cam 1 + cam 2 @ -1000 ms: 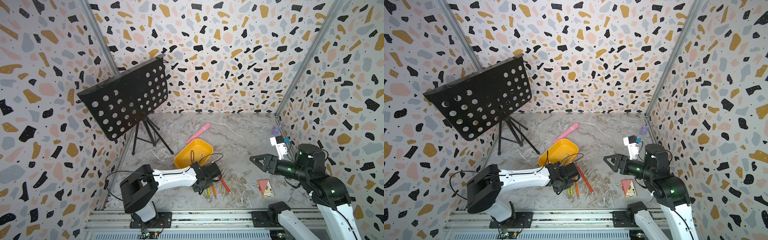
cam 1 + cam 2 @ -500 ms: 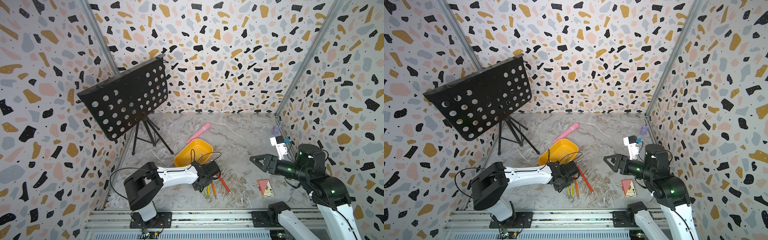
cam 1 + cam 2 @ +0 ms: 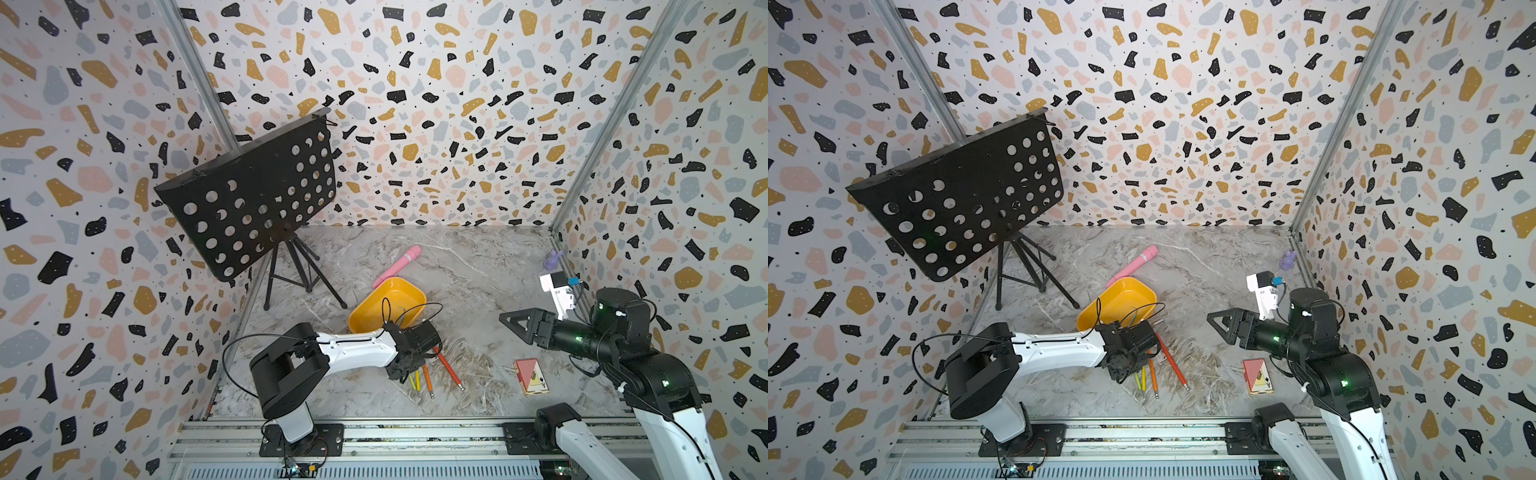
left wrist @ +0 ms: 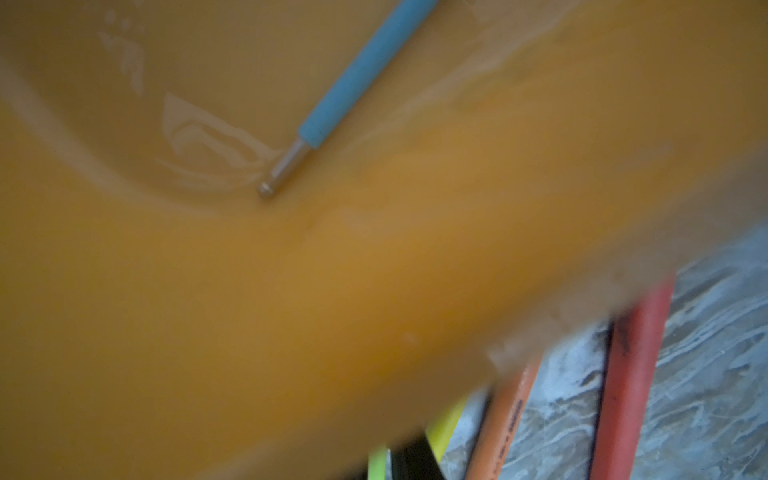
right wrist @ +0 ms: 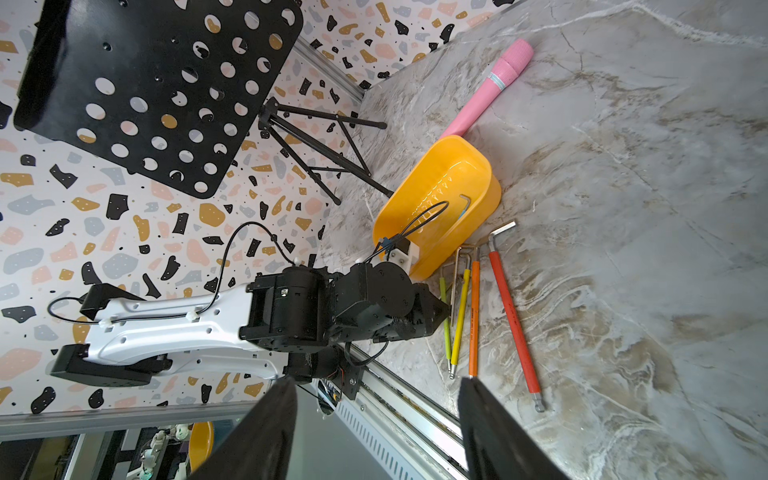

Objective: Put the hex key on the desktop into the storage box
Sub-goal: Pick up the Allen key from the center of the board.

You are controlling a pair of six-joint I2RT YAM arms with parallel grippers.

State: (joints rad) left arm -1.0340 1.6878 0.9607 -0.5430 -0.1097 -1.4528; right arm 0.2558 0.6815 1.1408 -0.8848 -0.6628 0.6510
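Yellow-orange box [image 3: 376, 305] sat mid-desk [image 3: 478, 270], w/ one blue key [image 4: 357, 79] already lying inside. Four sleeved keys lay on the marble just beside its near wall, side by side: green key [image 5: 447, 340], yellow key [image 5: 461, 316], orange key [image 5: 473, 316], and red key [image 5: 512, 316] a little apart from the rest.

You had the L gripper [image 3: 402, 371] down low at green & yellow, near their bent ends and right by the box wall. Couldn't tell if its jaws were wide or pinched, or if anything sat btwn them. The top views were too small, and the wrist cam was blurred and mostly full of box. The R gripper [image 3: 509, 323] hung well off to the side, jaws apart, nothing in them.

Step in hand, I'd judge, was grabbing the next key, w/ most of the job left.

To do it well:
- Pick ONE shaft. Green & yellow lay nearly touching, so a sloppy close could take both or flick one away.
- Set the fingers across the shaft, not along it, one either side, tips right down on the marble, since the keys are thin & flat.
- Grip mid-sleeve, as rubber prob. holds better than bare steel.
- Mind the box wall so you don't shove it.
- Lift clear of the rim before crossing, then let go low.
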